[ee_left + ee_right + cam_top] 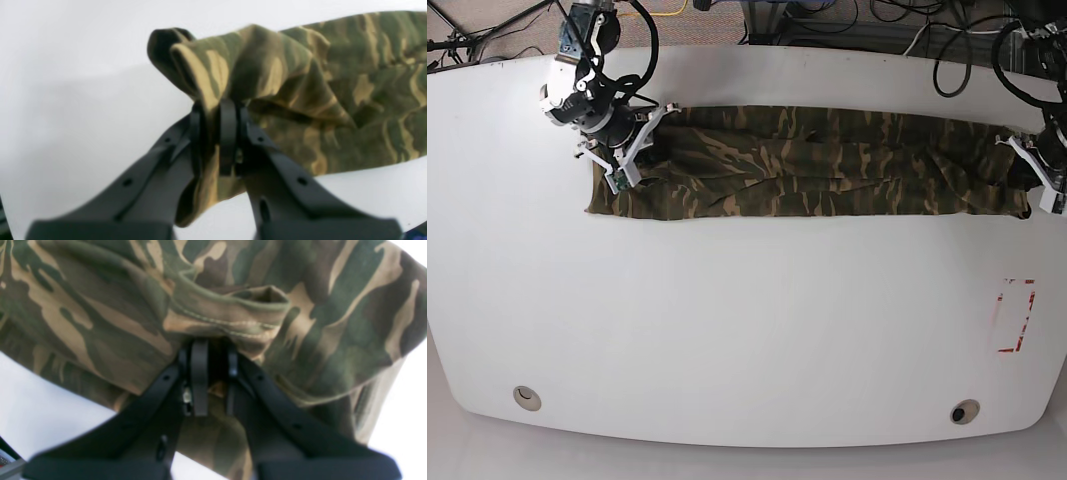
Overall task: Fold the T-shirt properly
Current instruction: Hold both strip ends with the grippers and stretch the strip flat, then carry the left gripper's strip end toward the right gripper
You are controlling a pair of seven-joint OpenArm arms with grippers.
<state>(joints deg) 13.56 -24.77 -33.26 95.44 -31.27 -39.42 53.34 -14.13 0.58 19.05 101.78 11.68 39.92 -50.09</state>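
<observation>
The T-shirt (807, 165) is lying as a long folded band along the far edge of the table (747, 330). The left gripper (218, 110) is clamping bunched cloth at one end; the right gripper (208, 346) is clamping a stitched hem at the other. No legible label is showing.

table (727, 330): white top lying under me, rounded corners | holes: one round hole (526, 398) sitting near my front-left corner, another (964, 411) near the front-right | red marking (1015, 316): dashed rectangle outline lying at the table's right side | cables (827, 20): dark bundles trailing behind the far edge
</observation>
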